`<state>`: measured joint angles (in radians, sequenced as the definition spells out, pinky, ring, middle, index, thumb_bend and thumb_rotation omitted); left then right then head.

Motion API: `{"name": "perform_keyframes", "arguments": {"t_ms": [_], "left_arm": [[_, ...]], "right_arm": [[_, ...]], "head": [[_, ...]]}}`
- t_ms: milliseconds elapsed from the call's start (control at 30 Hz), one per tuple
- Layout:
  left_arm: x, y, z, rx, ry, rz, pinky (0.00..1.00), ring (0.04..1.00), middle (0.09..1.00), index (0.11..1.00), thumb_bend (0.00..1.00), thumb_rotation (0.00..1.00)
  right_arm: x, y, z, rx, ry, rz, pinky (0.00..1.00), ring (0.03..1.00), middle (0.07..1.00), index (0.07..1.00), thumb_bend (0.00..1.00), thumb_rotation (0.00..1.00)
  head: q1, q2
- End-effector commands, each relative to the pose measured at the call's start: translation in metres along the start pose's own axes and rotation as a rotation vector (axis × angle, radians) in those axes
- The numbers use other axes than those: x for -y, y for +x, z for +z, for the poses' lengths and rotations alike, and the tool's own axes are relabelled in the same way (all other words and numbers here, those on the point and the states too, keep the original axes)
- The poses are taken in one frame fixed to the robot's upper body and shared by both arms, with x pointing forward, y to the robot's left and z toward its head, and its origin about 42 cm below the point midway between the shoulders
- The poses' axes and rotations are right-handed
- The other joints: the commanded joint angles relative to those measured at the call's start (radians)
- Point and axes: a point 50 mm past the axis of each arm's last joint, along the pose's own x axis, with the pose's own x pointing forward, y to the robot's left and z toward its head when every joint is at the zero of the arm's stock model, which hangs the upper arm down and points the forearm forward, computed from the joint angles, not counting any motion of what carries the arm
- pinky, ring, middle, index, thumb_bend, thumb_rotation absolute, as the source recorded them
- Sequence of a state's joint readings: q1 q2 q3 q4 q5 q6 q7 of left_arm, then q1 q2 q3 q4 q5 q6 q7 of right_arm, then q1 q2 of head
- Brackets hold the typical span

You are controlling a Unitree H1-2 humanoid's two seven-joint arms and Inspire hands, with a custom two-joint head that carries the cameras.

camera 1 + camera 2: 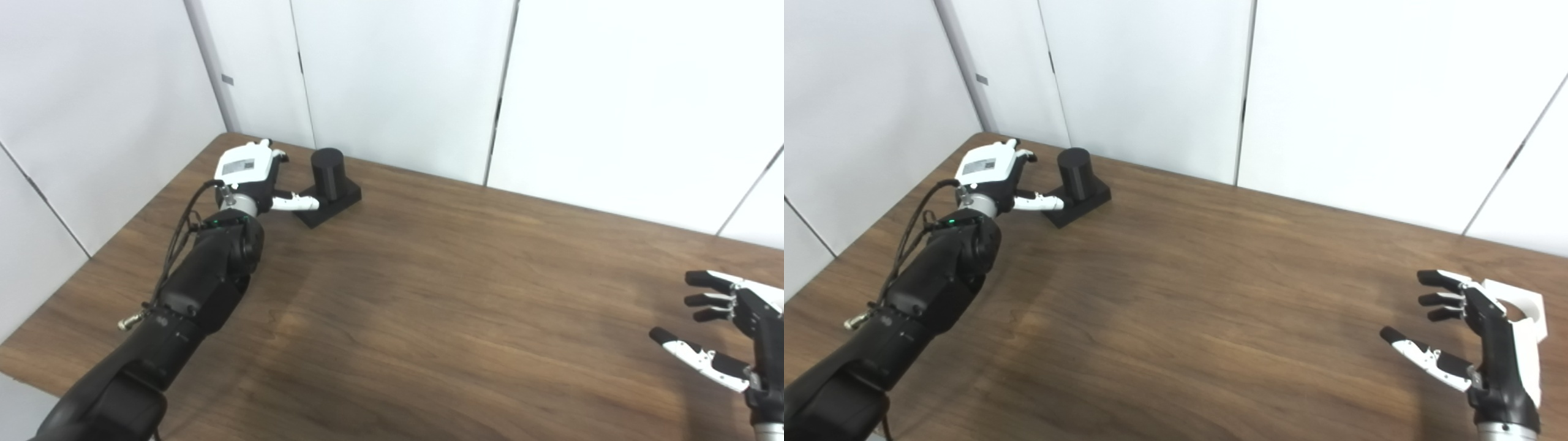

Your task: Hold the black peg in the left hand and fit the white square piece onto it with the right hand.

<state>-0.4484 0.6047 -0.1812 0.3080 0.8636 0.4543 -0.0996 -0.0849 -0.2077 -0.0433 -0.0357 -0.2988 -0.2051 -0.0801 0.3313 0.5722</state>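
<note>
One black plastic peg (327, 173), a short upright cylinder on a flat square black base, sits at approx. 10 o'clock on the desk, near the far-left corner. One white square piece w/ a round hole (1522, 315) is at approx. 4 o'clock, mostly hidden behind the right hand; only its top edge & part of the hole show in the right eye view. Two hands, two arms.

Desk (441, 294) is dark brown wood-grain laminate. Behind it: plain white wall panels (398, 79) w/ dark vertical seams.

Left hand (254, 177) reaches out to 10 o'clock, black forearm stretched across the desk. Its thumb lies on the near-left edge of the peg's base; other fingers curl behind, beside the cylinder. Can't tell if it actually grips.

Right hand (1470, 343) at 4 o'clock, palm facing left, fingers spread & released, holding nothing, just in front of the white piece.
</note>
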Motion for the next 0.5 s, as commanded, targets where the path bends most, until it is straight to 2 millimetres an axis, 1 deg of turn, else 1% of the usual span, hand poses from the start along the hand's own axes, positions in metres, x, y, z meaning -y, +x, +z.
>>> {"name": "perform_keyframes", "arguments": {"t_ms": [0, 167, 300, 467], "left_arm": [[-0.0373, 0.0137, 0.0022, 0.022, 0.025, 0.113, 0.93, 1.0, 1.0, 0.845, 1.0, 0.68], [-0.0344, 0.0205, 0.0028, 0.016, 0.054, 0.096, 0.95, 1.0, 1.0, 0.851, 1.0, 0.69], [-0.0334, 0.0225, 0.0036, 0.011, 0.075, 0.085, 0.94, 1.0, 1.0, 0.857, 1.0, 0.71], [-0.0296, 0.0216, 0.005, 0.024, 0.098, 0.08, 0.95, 1.0, 1.0, 0.849, 1.0, 0.69]], "right_arm": [[0.009, 0.0089, 0.0106, 0.083, 0.005, -0.034, 0.5, 0.594, 0.687, 0.655, 0.61, 0.0], [0.0084, 0.009, 0.0104, 0.087, 0.003, -0.034, 0.5, 0.593, 0.682, 0.65, 0.61, 0.0], [0.0093, 0.0088, 0.0104, 0.089, -0.006, -0.032, 0.49, 0.593, 0.683, 0.651, 0.6, 0.0], [0.0096, 0.0079, 0.0101, 0.077, -0.003, -0.026, 0.5, 0.6, 0.692, 0.655, 0.6, 0.0]], "head": [[0.001, 0.003], [0.001, 0.003], [-0.002, 0.008], [-0.001, 0.011]]}}
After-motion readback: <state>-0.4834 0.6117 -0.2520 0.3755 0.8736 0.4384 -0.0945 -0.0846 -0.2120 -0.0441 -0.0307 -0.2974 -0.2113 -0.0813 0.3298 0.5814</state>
